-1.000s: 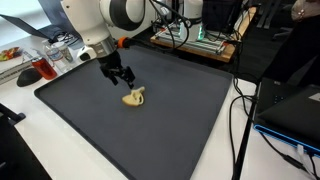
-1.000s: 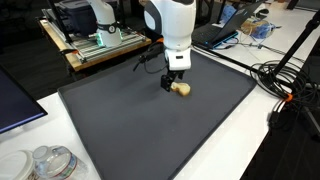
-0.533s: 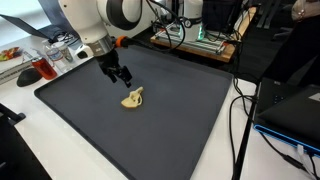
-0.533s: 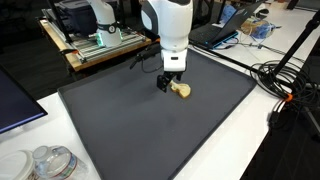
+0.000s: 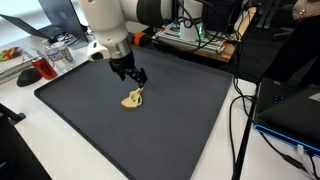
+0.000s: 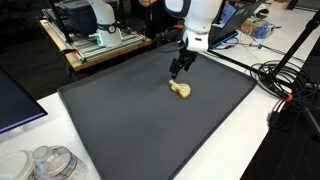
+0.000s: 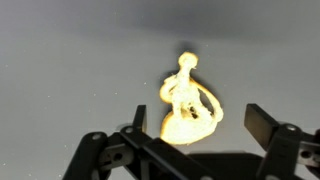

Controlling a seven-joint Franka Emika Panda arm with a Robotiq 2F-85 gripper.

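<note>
A small pale tan, loop-shaped object lies on the dark grey mat (image 5: 190, 120) in both exterior views (image 5: 133, 98) (image 6: 181, 90). My gripper (image 5: 134, 76) (image 6: 178, 68) hangs just above and slightly behind it, jaws open and holding nothing. In the wrist view the object (image 7: 187, 105) glows overexposed yellow. It sits between and ahead of the two dark fingers, closer to the finger nearer the frame's left edge (image 7: 139, 118) than to the other (image 7: 263, 124). My gripper (image 7: 200, 125) does not touch it.
A wooden board with electronics (image 6: 95, 42) stands beyond the mat. Black cables (image 5: 240, 110) (image 6: 285, 75) run along one side. Clear jars (image 6: 45, 163) and a laptop edge (image 6: 15, 105) sit on the white table, and a red item (image 5: 28, 74) by the mat's corner.
The arm has swung and lifted a little. The gripper has moved from right beside the object to above and behind it, staying open. The object has shifted slightly.
</note>
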